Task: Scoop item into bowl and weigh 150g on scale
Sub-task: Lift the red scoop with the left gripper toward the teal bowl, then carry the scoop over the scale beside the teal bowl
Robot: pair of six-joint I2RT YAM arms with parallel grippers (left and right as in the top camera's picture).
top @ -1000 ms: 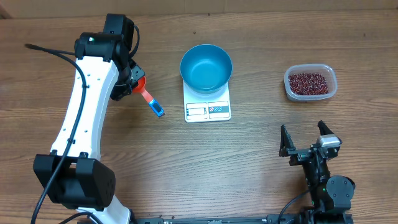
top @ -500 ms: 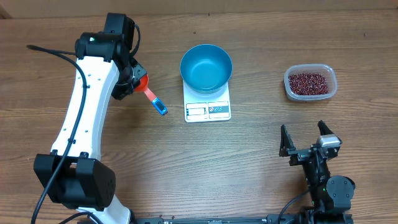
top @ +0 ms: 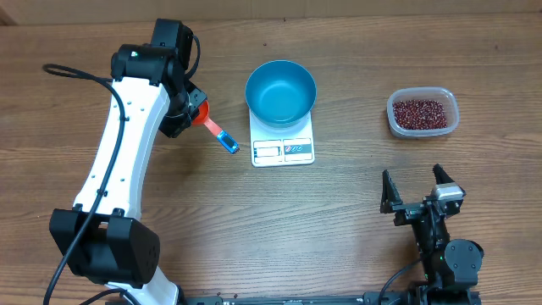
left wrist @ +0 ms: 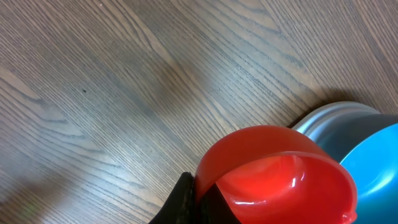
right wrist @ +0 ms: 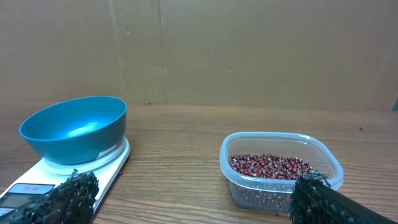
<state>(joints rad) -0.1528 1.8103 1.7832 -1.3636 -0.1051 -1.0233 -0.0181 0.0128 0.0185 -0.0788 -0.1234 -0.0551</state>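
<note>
The sky-blue bowl stands empty on the white scale. The item, dark red beans, lies in a clear plastic container at the right. My left gripper is shut on the cup end of an orange-red scoop, just left of the bowl. The scoop's blue handle tip points at the scale's left edge. My right gripper stands open near the front edge, facing the container, nothing between its fingers.
A brown cardboard wall backs the wooden table. The left arm's white link stretches over the table's left side, with a black cable beside it.
My left gripper has carried the scoop to the right, and its blue handle tip is now close to the scale's left edge. The right arm has not moved.
</note>
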